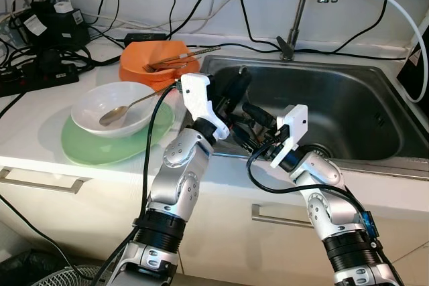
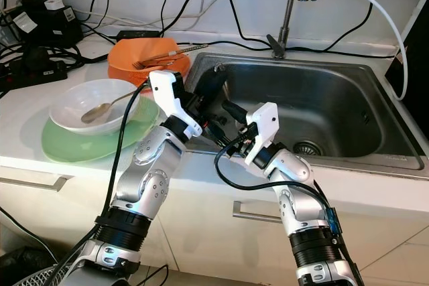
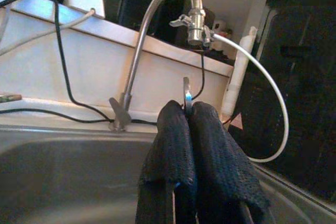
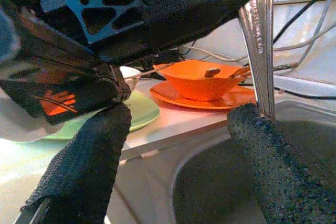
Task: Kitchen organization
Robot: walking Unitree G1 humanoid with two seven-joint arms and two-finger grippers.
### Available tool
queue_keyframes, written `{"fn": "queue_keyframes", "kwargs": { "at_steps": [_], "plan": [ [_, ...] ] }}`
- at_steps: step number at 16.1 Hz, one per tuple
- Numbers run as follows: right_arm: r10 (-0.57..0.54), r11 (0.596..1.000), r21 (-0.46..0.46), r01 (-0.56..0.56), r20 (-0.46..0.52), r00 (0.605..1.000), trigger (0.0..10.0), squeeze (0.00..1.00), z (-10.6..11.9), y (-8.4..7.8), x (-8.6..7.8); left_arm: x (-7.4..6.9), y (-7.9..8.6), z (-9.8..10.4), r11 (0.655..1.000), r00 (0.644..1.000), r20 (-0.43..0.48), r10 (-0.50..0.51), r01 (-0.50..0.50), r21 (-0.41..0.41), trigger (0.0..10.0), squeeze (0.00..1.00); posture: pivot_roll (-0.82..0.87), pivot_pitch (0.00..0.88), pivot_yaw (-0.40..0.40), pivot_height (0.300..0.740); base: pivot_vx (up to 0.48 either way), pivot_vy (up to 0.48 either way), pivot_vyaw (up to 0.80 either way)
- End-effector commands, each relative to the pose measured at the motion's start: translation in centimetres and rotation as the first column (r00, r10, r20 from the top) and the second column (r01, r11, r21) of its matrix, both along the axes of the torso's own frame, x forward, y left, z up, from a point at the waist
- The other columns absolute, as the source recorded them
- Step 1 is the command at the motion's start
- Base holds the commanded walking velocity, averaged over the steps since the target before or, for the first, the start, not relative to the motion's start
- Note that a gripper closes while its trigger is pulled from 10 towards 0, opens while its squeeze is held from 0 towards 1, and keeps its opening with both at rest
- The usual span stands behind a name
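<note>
My left gripper (image 1: 234, 89) hovers over the left edge of the steel sink (image 1: 348, 108), shut on a thin metal utensil handle (image 3: 186, 95) that pokes out between its fingertips. In the right wrist view the same utensil handle (image 4: 260, 51) stands upright beside one finger. My right gripper (image 1: 249, 126) is open just below and in front of the left one, at the sink's front-left corner, with nothing between its fingers (image 4: 84, 156). A white bowl (image 1: 114, 108) holding a spoon (image 1: 119, 112) sits on a green plate (image 1: 100, 145) on the counter.
An orange bowl (image 1: 157, 58) with a fork and other utensils sits on an orange plate behind the white bowl. The faucet (image 1: 295, 18) with a white hose (image 1: 395, 5) rises behind the sink. Cables and power strips (image 1: 40, 72) crowd the back left counter.
</note>
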State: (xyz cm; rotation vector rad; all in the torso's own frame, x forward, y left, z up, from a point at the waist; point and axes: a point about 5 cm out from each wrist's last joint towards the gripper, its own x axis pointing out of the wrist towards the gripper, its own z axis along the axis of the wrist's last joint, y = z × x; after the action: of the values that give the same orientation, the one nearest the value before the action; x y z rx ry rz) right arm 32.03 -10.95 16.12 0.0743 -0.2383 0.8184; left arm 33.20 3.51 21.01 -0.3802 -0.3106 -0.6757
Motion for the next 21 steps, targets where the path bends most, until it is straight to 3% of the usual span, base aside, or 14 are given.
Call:
{"fn": "queue_keyframes", "kwargs": {
  "at_steps": [1, 10, 11, 12, 13, 14, 17, 21],
  "plan": [
    [-0.012, 1.000, -0.017, 0.012, 0.003, 1.000, 10.0, 0.00, 0.0, 0.1, 0.1, -0.8, -1.5, 0.4, 0.998, 0.999, 0.004, -0.052, 0.052, -0.046, 10.0, 0.00, 0.07, 0.000, 0.035, 0.740, 0.000, 0.000, 0.00],
    [-0.156, 0.987, -0.041, 0.156, -0.002, 0.988, 10.0, 0.00, -0.4, -0.9, 1.2, -1.1, -1.6, 0.5, 0.996, 0.997, 0.000, -0.078, 0.078, -0.036, 10.0, 0.00, 0.08, 0.000, 0.038, 0.740, 0.000, 0.000, 0.00],
    [-0.171, 0.984, -0.042, 0.170, -0.001, 0.985, 9.6, 0.00, -0.4, -1.0, 1.3, -1.1, -1.5, 0.5, 0.996, 0.997, -0.001, -0.080, 0.080, -0.036, 10.0, 0.00, 0.08, 0.000, 0.040, 0.740, 0.000, 0.000, 0.00],
    [-0.182, 0.983, -0.041, 0.182, -0.001, 0.983, 8.0, 0.00, -0.4, -1.0, 1.4, -1.1, -1.5, 0.5, 0.996, 0.997, -0.002, -0.082, 0.082, -0.034, 10.0, 0.00, 0.08, 0.000, 0.040, 0.740, 0.000, 0.000, 0.00],
    [-0.195, 0.980, -0.039, 0.195, 0.002, 0.981, 7.5, 0.00, -0.4, -1.1, 1.5, -1.1, -1.5, 0.5, 0.996, 0.996, -0.003, -0.084, 0.084, -0.033, 10.0, 0.00, 0.08, 0.000, 0.040, 0.740, 0.000, 0.000, 0.00],
    [-0.201, 0.979, -0.031, 0.201, 0.003, 0.980, 10.0, 0.00, -0.2, -1.1, 1.5, -1.1, -1.5, 0.4, 0.996, 0.997, -0.006, -0.082, 0.082, -0.031, 10.0, 0.00, 0.08, 0.000, 0.043, 0.740, 0.000, 0.000, 0.00],
    [-0.112, 0.994, -0.020, 0.112, 0.006, 0.994, 10.0, 0.00, -0.1, -0.6, 0.9, -1.0, -1.4, 0.3, 0.997, 0.997, -0.010, -0.071, 0.070, -0.032, 10.0, 0.00, 0.08, 0.000, 0.043, 0.740, 0.000, 0.000, 0.00],
    [0.140, 0.989, -0.035, -0.141, -0.030, 0.990, 10.0, 0.00, -0.7, 0.8, -1.4, -0.8, -1.0, 0.3, 0.999, 0.999, -0.013, -0.033, 0.032, -0.041, 10.0, 0.00, 0.07, 0.000, 0.044, 0.740, 0.000, 0.000, 0.00]
  ]
}}
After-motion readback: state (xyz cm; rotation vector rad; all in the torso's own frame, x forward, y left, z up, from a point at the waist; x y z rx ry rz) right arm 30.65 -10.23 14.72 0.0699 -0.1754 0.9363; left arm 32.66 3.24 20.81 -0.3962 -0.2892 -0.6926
